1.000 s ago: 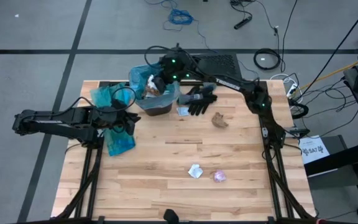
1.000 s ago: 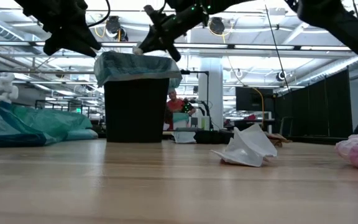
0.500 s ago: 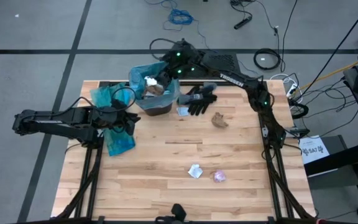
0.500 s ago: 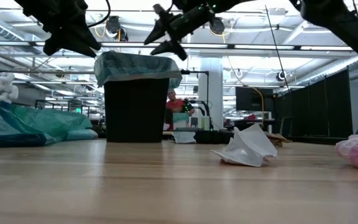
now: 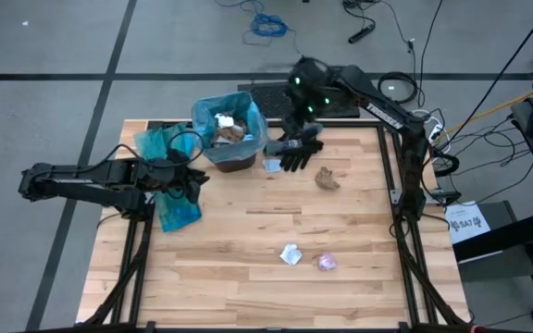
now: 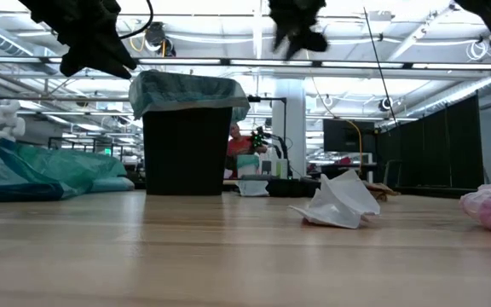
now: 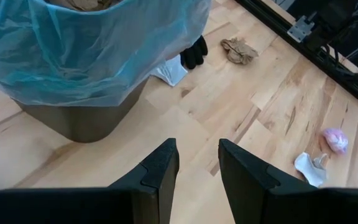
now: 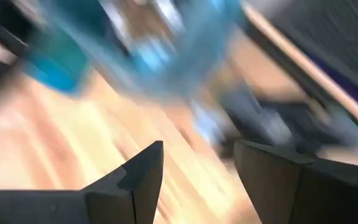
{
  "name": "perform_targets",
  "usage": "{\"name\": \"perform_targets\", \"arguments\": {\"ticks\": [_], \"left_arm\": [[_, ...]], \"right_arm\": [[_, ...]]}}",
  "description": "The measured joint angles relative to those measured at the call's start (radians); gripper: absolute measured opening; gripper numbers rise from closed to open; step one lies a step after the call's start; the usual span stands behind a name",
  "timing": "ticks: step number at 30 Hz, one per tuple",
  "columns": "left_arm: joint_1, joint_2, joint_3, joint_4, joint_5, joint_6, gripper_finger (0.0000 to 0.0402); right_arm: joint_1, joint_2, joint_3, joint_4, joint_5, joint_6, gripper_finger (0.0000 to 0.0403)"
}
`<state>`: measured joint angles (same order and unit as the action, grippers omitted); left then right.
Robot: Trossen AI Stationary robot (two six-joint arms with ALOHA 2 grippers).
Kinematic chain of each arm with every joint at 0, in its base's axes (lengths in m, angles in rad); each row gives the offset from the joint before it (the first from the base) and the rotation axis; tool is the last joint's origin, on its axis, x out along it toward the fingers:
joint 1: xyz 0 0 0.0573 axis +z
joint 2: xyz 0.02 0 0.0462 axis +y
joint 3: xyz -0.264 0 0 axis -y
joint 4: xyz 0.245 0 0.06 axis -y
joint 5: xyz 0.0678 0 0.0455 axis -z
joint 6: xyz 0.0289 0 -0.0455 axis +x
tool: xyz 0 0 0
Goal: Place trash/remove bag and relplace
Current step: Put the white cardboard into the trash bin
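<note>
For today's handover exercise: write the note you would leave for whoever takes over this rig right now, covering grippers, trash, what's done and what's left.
Right gripper: open, empty, raised above the black gloves beside the bin.
Left gripper: open, empty, waiting by the spare blue bags left of the bin.
Done: some scraps already lie in the lined bin.
Left on the table: brown paper, white paper, pink wrapper, and a white scrap by the gloves. Bag not yet swapped.
</note>
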<state>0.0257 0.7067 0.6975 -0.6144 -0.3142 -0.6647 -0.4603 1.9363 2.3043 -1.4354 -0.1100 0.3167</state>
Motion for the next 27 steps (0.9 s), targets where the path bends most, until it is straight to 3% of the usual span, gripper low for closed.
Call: {"name": "perform_targets", "arguments": {"ticks": [3, 8, 13, 20, 27], "left_arm": [[0.000, 0.000, 0.000, 0.000, 0.015, 0.006, 0.0120], [0.000, 0.000, 0.000, 0.005, 0.110, 0.088, 0.0120], [0.000, 0.000, 0.000, 0.003, 0.170, 0.131, 0.0120], [0.000, 0.000, 0.000, -0.020, 0.225, 0.132, 0.0120], [0.000, 0.000, 0.000, -0.081, 0.260, 0.132, 0.0120]], "right_arm": [[0.064, 0.000, -0.024, -0.137, 0.057, 0.018, 0.0188], [0.205, 0.002, -0.124, -0.104, 0.074, 0.109, 0.0188], [0.357, 0.004, -0.317, -0.054, 0.111, 0.270, 0.0188], [0.574, 0.004, -0.618, 0.191, 0.053, 0.542, 0.0188], [0.724, 0.004, -0.809, 0.506, 0.029, 0.847, 0.0188]]}}
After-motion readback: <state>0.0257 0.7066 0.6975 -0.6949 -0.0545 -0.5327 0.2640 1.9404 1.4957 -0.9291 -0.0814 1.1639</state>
